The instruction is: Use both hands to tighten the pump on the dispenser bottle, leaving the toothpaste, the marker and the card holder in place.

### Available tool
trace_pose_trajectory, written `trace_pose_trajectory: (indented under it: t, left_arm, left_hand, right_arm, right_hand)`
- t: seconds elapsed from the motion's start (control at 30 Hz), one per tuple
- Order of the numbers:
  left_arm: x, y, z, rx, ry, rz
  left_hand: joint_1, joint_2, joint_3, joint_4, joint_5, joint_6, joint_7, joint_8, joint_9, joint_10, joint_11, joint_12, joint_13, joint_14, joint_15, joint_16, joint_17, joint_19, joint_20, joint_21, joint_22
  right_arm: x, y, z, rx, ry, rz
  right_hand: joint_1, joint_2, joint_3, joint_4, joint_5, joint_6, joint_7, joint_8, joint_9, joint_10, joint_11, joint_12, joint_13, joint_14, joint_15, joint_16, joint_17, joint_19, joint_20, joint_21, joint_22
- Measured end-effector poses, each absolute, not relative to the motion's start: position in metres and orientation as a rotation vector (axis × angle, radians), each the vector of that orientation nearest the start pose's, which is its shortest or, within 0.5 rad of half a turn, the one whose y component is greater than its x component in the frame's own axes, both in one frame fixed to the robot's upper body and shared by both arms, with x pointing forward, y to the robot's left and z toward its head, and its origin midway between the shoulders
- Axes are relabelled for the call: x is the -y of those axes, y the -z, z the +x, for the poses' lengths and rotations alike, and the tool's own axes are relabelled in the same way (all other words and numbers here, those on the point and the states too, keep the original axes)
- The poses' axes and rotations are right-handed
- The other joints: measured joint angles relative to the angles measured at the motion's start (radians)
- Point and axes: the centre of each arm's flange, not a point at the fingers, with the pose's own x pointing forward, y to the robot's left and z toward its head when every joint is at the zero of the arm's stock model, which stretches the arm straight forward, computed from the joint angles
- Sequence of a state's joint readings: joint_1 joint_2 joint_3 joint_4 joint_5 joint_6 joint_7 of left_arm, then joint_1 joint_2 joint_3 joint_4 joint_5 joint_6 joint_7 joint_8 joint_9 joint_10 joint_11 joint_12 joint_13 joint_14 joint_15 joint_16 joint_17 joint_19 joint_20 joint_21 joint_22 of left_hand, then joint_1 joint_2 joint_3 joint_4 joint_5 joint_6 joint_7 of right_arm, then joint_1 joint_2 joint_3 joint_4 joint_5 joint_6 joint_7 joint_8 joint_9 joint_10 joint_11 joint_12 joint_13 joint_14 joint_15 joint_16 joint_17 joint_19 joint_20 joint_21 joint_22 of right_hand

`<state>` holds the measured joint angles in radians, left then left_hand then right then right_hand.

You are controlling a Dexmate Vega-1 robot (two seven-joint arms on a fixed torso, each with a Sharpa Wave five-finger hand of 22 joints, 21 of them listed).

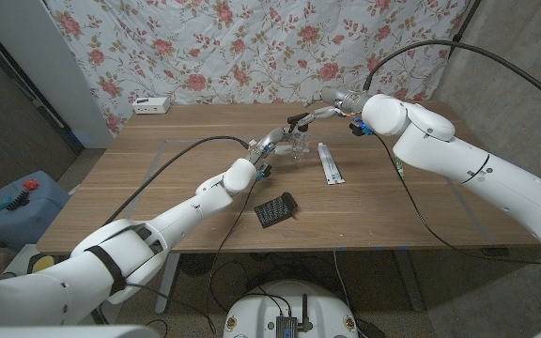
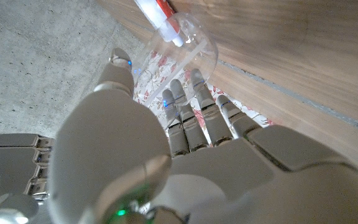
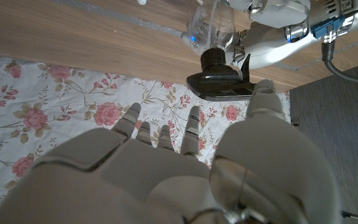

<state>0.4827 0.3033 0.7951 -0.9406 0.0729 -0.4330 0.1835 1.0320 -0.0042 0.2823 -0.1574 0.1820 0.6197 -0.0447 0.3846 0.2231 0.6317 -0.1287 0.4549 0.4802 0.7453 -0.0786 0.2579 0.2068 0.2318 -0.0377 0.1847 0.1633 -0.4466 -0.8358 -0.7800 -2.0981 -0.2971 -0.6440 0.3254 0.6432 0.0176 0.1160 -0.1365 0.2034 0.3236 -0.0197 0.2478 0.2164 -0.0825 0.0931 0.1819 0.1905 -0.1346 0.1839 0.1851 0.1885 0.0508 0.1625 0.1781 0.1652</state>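
The clear dispenser bottle stands at the middle of the table, with its black pump on top. My left hand grips the bottle with fingers on one side and the thumb on the other. My right hand reaches in at pump height. In the right wrist view the pump head sits just beyond its spread fingertips, not yet between fingers and thumb. The white toothpaste tube lies just right of the bottle. The black card holder sits nearer me.
A white box stands at the table's back left edge. A flowered cloth hangs behind the table. A thin green-tipped object, perhaps the marker, lies under my right arm. A black cable crosses the table's left half.
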Motion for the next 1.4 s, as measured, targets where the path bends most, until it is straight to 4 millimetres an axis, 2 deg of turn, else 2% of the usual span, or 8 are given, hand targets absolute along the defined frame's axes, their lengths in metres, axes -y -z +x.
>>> trace_pose_trajectory:
  t: [0.4, 0.8, 0.9, 1.13, 1.4]
  left_arm:
    - [-0.096, 0.003, 0.687, 0.792, 0.312, 0.718]
    - [-0.095, 0.003, 0.689, 0.789, 0.314, 0.714]
    - [-0.095, 0.003, 0.689, 0.789, 0.314, 0.713]
    - [-0.094, 0.003, 0.688, 0.792, 0.319, 0.711]
    - [-0.093, 0.005, 0.685, 0.791, 0.323, 0.71]
  left_hand:
    - [0.0, 0.0, 0.0, 0.0, -0.002, 0.0, 0.0, 0.0, 0.0, 0.005, 0.005, -0.001, 0.0, 0.0, 0.0, -0.003, -0.002, 0.0, 0.0, 0.0, 0.0]
    - [0.0, 0.0, 0.003, -0.003, -0.002, 0.0, 0.0, 0.004, 0.0, 0.005, 0.005, -0.004, 0.007, 0.007, 0.0, -0.01, -0.003, 0.0, 0.0, 0.0, 0.0]
    - [0.0, 0.0, 0.004, -0.004, -0.002, 0.0, 0.0, 0.004, 0.0, 0.007, 0.007, -0.004, 0.006, 0.009, -0.002, -0.011, -0.004, 0.0, 0.0, 0.0, 0.0]
    - [0.0, 0.0, 0.004, -0.004, -0.002, 0.0, 0.0, 0.004, 0.0, 0.011, 0.011, -0.008, 0.006, 0.009, -0.002, -0.011, -0.004, 0.0, 0.0, 0.0, 0.0]
    - [0.0, 0.0, 0.004, -0.004, 0.003, 0.0, 0.0, 0.004, -0.005, 0.011, 0.011, -0.012, 0.008, 0.009, -0.002, -0.011, -0.005, 0.0, 0.0, 0.0, 0.0]
  right_arm:
    - [0.135, -0.127, 0.541, 0.473, -0.145, -1.415]
    - [0.127, -0.129, 0.541, 0.459, -0.094, -1.474]
    - [0.124, -0.129, 0.541, 0.458, -0.084, -1.489]
    - [0.115, -0.127, 0.542, 0.454, -0.065, -1.525]
    - [0.113, -0.127, 0.541, 0.439, -0.038, -1.554]
  right_hand:
    - [0.0, 0.0, 0.004, 0.004, 0.0, 0.038, -0.002, 0.014, 0.005, 0.006, 0.006, 0.011, 0.0, 0.017, -0.002, 0.008, -0.001, 0.014, -0.007, 0.008, 0.0]
    - [0.006, 0.006, 0.017, -0.009, 0.0, 0.065, -0.008, 0.023, 0.012, 0.011, 0.003, 0.011, 0.0, 0.035, -0.009, 0.008, -0.003, 0.032, -0.014, 0.013, 0.0]
    - [0.009, 0.008, 0.019, -0.011, 0.0, 0.075, -0.011, 0.034, 0.014, 0.015, 0.0, 0.015, 0.0, 0.04, -0.011, 0.012, -0.003, 0.039, -0.015, 0.015, 0.0]
    - [0.021, 0.003, 0.025, -0.017, 0.0, 0.088, -0.016, 0.035, 0.019, 0.022, 0.003, 0.015, 0.0, 0.042, -0.013, 0.015, -0.002, 0.045, -0.016, 0.015, 0.0]
    - [0.034, 0.001, 0.028, -0.02, 0.001, 0.111, -0.015, 0.052, 0.023, 0.031, 0.002, 0.015, 0.0, 0.051, -0.014, 0.015, -0.002, 0.054, -0.014, 0.015, 0.0]
